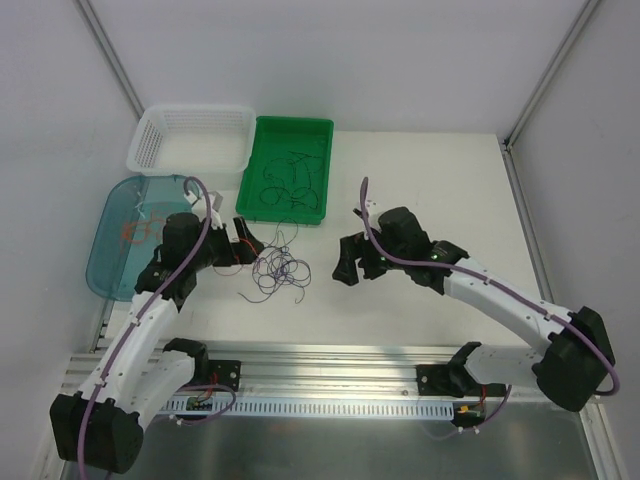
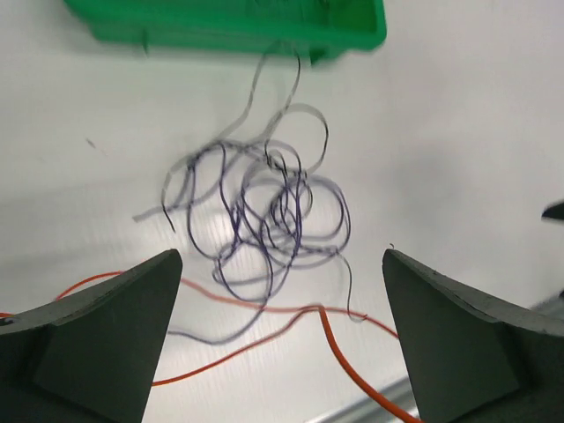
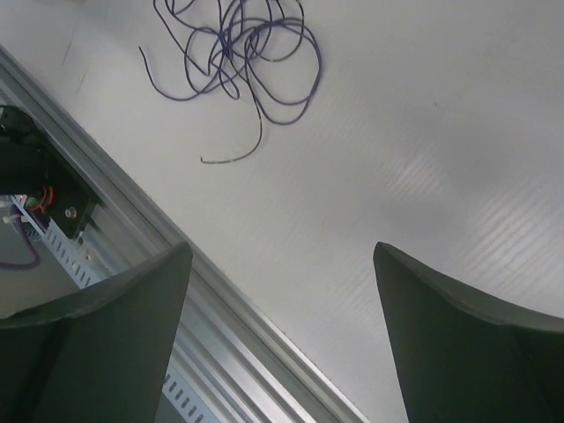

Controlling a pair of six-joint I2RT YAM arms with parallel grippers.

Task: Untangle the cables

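A white worktop (image 1: 420, 190), boxed in by pale walls, carried an aluminium rail (image 1: 330, 360) along its near edge. At the far left stood a white lattice basket (image 1: 148, 140). Against its right side sat a green tray (image 1: 295, 121) with several dark cables (image 1: 285, 185) curled inside. Nearer, at the left edge, lay a translucent blue tray (image 1: 105, 255) (a thin orange loop showed on it, too small to tell more).

The purple cables (image 2: 264, 207) lay as 1 loose knot of overlapping loops on the bare worktop. The knot was just in front of the green tray's near-left corner, between the 2 arms and nearer the left one. 1 free strand reached up toward the tray. A red-orange cable (image 2: 330, 339) hung above the worktop at the knot's left side, crossing the gap between the left fingers. Whether it touched either finger could not be told.

The left hand (image 2: 280, 260) hung just left of the knot with its 2 fingers spread wide, gripping nothing, and the loops lay beyond the fingertips. The right hand (image 3: 282, 251) was to the right of the knot and apart from it. Its fingers also stood wide and empty, and its wrist view showed only bare worktop and rail between them.
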